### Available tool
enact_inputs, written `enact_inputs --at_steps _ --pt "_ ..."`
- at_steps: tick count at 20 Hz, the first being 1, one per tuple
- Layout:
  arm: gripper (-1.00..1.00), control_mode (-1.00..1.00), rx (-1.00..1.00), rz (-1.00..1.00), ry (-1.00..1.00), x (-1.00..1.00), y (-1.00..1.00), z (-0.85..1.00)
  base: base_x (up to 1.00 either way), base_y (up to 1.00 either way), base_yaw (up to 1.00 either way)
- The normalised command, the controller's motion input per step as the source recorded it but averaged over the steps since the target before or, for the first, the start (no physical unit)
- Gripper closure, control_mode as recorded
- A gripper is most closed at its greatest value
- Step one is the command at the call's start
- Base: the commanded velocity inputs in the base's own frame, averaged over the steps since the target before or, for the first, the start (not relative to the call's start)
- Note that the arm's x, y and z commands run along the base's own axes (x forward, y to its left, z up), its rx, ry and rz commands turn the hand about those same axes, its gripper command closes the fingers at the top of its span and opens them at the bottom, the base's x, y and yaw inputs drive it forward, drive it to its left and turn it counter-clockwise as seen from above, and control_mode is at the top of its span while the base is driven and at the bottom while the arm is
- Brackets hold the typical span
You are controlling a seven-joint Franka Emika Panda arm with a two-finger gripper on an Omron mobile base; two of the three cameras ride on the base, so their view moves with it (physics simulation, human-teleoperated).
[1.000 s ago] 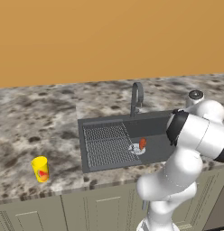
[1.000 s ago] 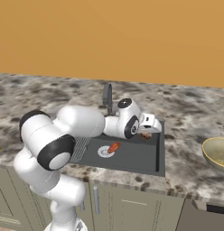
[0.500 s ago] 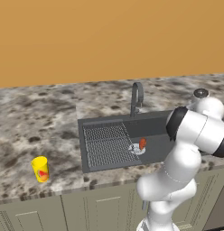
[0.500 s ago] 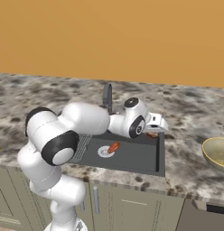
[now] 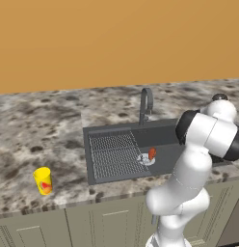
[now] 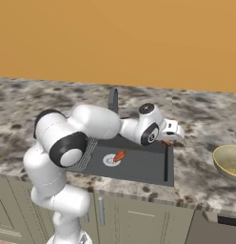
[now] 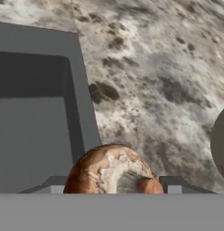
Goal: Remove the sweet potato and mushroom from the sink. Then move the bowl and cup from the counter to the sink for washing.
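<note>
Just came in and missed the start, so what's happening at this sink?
The arm's gripper is carrying the mushroom between its jaws, at the right edge of the sink, over the rim where the counter begins. The sweet potato lies in the basin by the drain. The cup stands on the counter left of the sink and the bowl to its right, both untouched.

The white arm bends forward from its base and stretches out to its right, forearm near level; the gripper (image 6: 171, 135) hangs at the far end, wrist rolled sideways; its jaws are clamped on the mushroom (image 7: 113, 170).
</note>
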Motion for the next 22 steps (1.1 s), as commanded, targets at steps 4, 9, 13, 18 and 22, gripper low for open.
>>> enact_inputs --at_steps 4,9,13,18,22 --pt "1.0 -1.0 0.0 0.0 0.0 0.07 -0.29 0.0 0.0 0.0 0.0" --pt "1.0 -1.0 0.0 0.0 0.0 0.11 -0.27 0.0 0.0 0.0 0.0" --pt "1.0 -1.0 0.0 0.0 0.0 0.11 -0.25 0.0 0.0 0.0 0.0" --pt "1.0 -1.0 -0.01 0.0 0.0 0.13 -0.16 -0.03 0.0 0.0 0.0" --pt "1.0 -1.0 -0.01 0.0 0.0 0.11 -0.17 -0.06 0.0 0.0 0.0"
